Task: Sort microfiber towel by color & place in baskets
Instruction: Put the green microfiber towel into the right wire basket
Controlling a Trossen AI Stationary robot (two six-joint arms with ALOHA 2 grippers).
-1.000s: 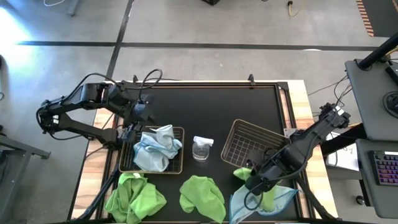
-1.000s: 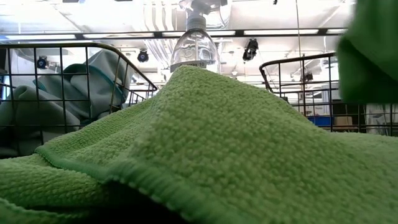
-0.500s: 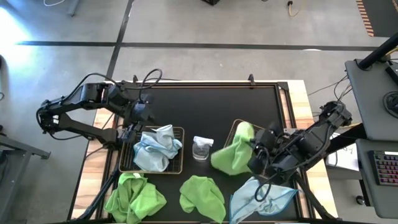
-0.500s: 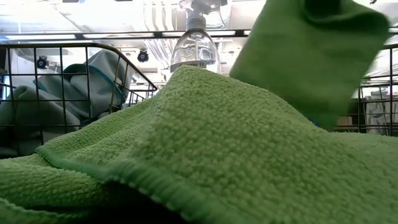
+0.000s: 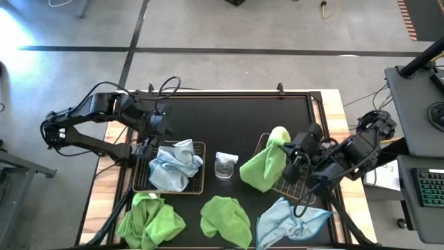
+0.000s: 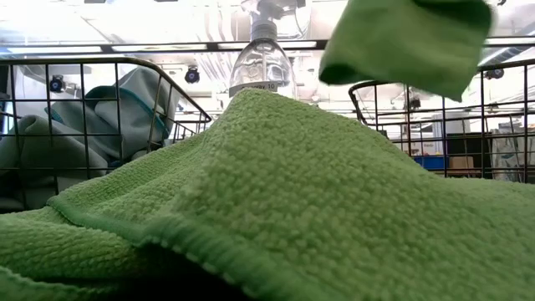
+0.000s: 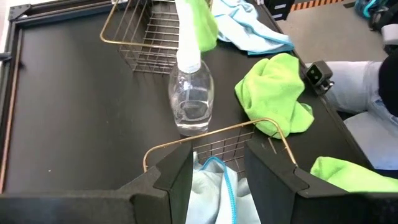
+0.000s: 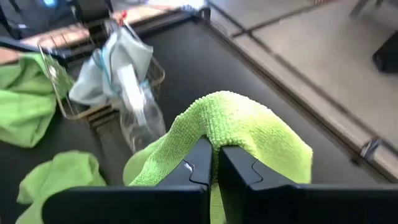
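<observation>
Above black table, right gripper jaws clamped on lime towel over basket.

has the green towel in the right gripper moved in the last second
Yes. The green towel went from the table's near edge up over the right basket, held by the right gripper.

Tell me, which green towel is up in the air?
The green towel pinched in the right gripper, hanging over the right basket. The other two green towels lie crumpled along the table's near edge.
</observation>
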